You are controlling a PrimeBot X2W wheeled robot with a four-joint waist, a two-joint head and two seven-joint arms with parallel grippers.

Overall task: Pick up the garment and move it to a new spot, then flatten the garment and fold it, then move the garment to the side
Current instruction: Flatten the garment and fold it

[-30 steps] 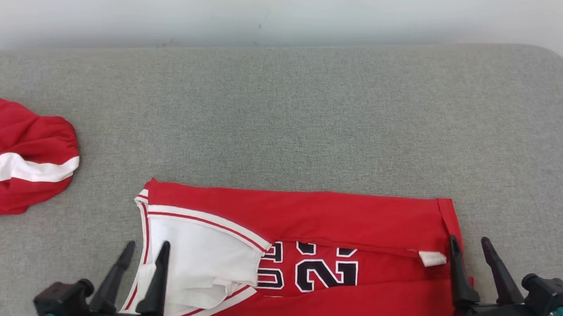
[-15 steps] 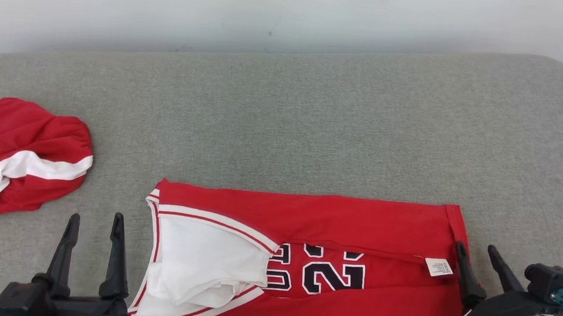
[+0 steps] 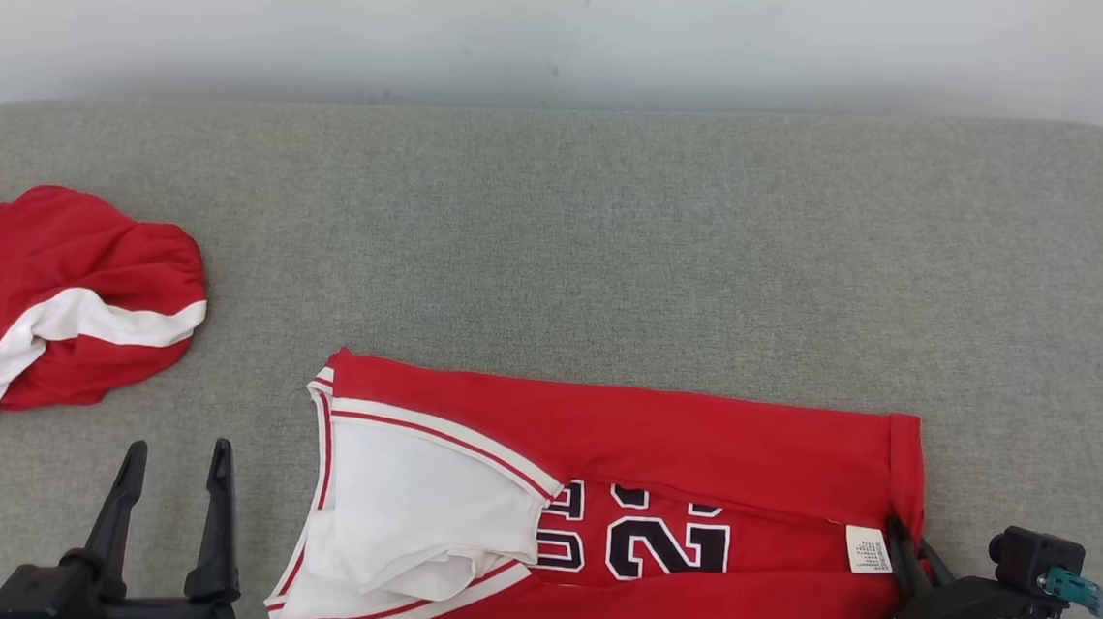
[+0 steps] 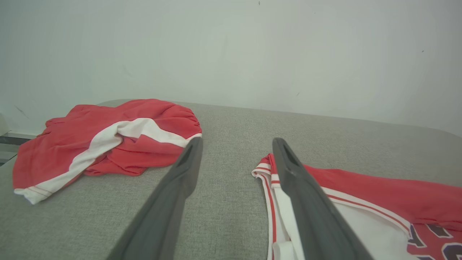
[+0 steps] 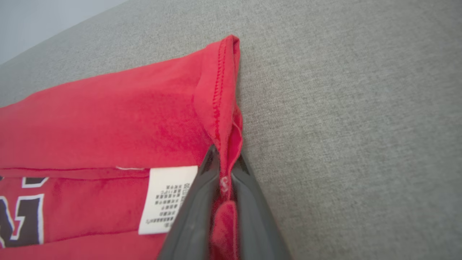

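pinching the jersey (image 3: pixel 621 431) by its lower-right hem (image 5: pixel 223 144) with right jaws. lengthwise left to right, toward wide left jaws near the collar (image 3: pixel 323 410).

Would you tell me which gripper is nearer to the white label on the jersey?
Right. The right gripper pinches the jersey at its hem, just beside the label; the left gripper stands open off the jersey's opposite, collar end.

On the red jersey (image 3: pixel 621 431) we are reading a big black, white-edged numeral 2 (image 3: pixel 666 551) a little to the left of its white care label (image 3: pixel 869 550), a half-hidden digit (image 3: pixel 560 535) just above the 2 is escaping us, and the label's own tiny printed rows are defeating us.
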